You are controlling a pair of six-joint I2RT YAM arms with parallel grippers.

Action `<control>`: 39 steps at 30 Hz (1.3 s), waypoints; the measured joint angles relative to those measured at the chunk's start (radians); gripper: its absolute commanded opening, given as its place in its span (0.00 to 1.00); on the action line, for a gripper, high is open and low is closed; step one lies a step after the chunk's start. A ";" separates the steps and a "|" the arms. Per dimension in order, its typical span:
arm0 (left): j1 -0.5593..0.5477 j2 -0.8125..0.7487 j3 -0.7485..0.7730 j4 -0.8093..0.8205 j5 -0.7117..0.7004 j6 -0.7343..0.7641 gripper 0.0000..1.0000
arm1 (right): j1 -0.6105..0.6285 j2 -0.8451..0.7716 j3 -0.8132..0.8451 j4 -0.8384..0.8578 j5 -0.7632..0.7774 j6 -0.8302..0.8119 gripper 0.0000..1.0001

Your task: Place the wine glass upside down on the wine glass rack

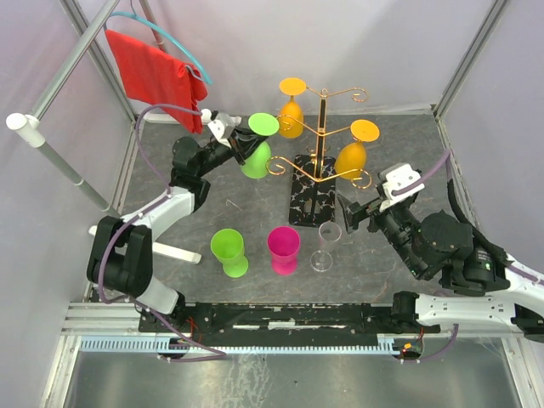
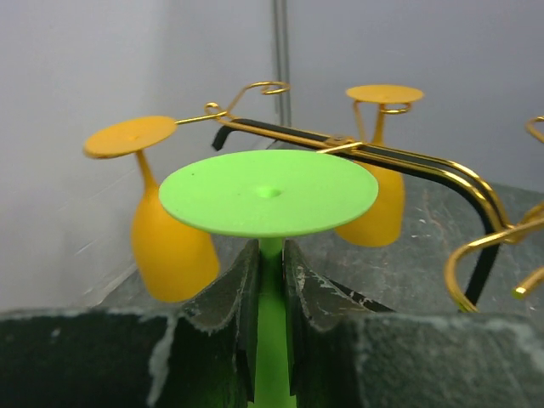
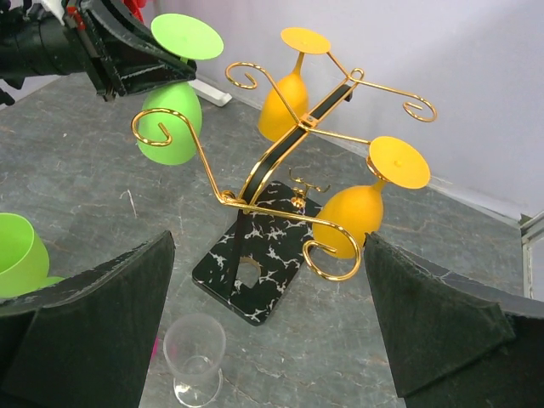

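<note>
We log: left gripper (image 1: 242, 143) clamped on inverted green wine glass (image 1: 255, 161) stem, left of wine glass rack (image 1: 308, 201) | right gripper (image 1: 347, 212) spread wide, right of rack.

Black joints (image 1: 442, 242), white links (image 1: 161, 208), purple cables (image 1: 138, 127); left claw (image 1: 240, 143), right claw (image 1: 350, 212) dark, scuffed.

We find no text, label, brand, number or sign that we can read, neither on the wine glass rack (image 1: 306, 204) nor on anything standing near it.
</note>
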 measured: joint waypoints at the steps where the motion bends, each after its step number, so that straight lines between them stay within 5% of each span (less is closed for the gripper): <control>1: -0.005 0.005 -0.011 0.035 0.019 -0.001 0.03 | 0.000 -0.002 -0.002 0.000 0.003 -0.001 1.00; 19: -0.074 0.206 -0.012 0.292 0.106 -0.031 0.03 | 0.000 -0.016 -0.002 -0.023 0.042 -0.008 1.00; 39: -0.102 0.437 0.176 0.482 0.077 -0.149 0.03 | 0.000 -0.012 -0.002 -0.029 0.056 -0.008 1.00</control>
